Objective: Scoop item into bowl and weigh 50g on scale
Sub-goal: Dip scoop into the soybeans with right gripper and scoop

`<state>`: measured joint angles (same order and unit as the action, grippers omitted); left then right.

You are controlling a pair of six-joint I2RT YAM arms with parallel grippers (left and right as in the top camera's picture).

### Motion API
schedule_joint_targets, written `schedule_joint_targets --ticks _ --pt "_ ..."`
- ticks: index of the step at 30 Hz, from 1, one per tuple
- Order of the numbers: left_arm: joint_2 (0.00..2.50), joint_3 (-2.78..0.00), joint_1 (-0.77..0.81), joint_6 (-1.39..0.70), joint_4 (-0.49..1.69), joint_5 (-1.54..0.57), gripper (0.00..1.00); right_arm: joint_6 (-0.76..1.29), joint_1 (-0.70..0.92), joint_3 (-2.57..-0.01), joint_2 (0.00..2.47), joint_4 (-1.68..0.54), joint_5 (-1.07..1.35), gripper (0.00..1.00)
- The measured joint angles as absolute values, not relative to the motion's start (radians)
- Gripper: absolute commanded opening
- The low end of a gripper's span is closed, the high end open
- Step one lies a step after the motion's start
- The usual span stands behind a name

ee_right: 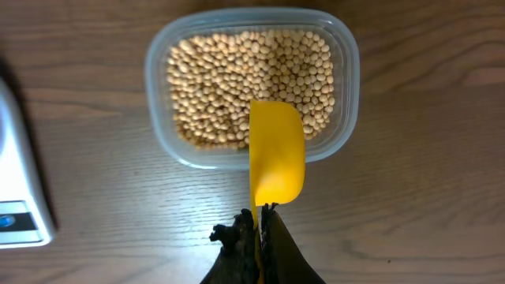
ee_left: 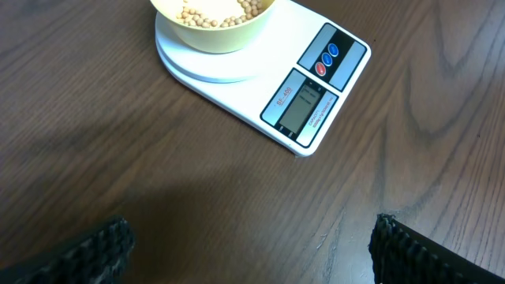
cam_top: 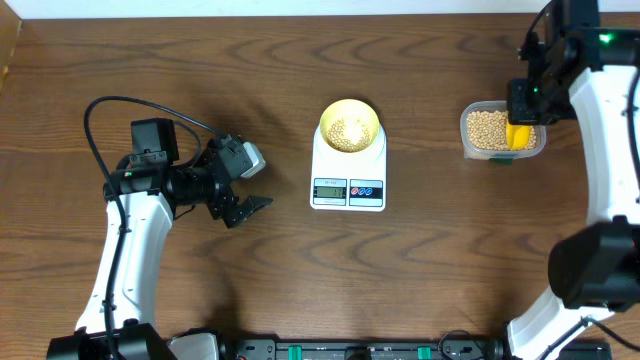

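1. Small round pale yellow-green bowl point(cam_top: 325, 128) sits on the round platform of the white rectangular digital kitchen scale point(cam_top: 348, 193). The scale is mid-table, about halfway between the left and right edges and slightly nearer the far edge of the dark wooden table point(cam_top: 200, 60).
2. A shallow layer of small round tan beans point(cam_top: 349, 132) lies in the bowl.
3. The scale's front edge faces the near edge. LCD display point(ee_left: 300, 101) and three round buttons point(ee_left: 327, 60), two blue and one red, show in the left wrist view. Digits too small to read.
4. Clear rectangular plastic tub point(cam_top: 466, 132) stands toward the far right corner, well apart from the scale. It holds a large mass of the same beans.
5. Right gripper point(ee_right: 259, 225) is over the tub, jaws pressed together on the handle of a bright yellow measuring scoop point(ee_right: 276, 158).
6. The scoop head reaches over the tub rim and above the beans. Can't tell whether it touches them.
7. Left gripper point(cam_top: 252, 208) is over bare wood between the left edge and the scale, near the scale but apart from it, jaws spread wide, holding nothing. It points toward the scale.
8. In the left wrist view, both dark ribbed fingertips point(ee_left: 102, 246) show at the bottom corners, with the scale and bowl ahead of them.
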<state>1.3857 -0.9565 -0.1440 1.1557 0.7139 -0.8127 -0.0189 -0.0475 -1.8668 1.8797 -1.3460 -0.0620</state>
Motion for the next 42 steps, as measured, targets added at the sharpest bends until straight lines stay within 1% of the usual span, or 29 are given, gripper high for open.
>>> schedule_joint_targets --ticks 12,18,28,34,42 --pt "1.386 -0.957 -0.144 1.156 0.714 -0.813 0.98 -0.027 -0.046 -1.867 1.958 -1.317 -0.073 0.01" --pt "1.386 -0.957 -0.144 1.156 0.714 -0.813 0.98 -0.029 -0.032 -1.866 2.02 -1.297 -0.006 0.01" --pt "1.386 -0.957 -0.144 1.156 0.714 -0.813 0.97 -0.03 -0.027 -1.866 2.034 -1.272 0.115 0.01" --pt "1.386 -0.957 -0.144 1.156 0.714 -0.813 0.97 -0.018 -0.067 -1.866 2.034 -1.272 0.163 0.01" --pt "1.386 -0.957 -0.144 1.156 0.714 -0.813 0.98 -0.009 -0.172 -1.866 2.034 -1.274 0.26 0.01"
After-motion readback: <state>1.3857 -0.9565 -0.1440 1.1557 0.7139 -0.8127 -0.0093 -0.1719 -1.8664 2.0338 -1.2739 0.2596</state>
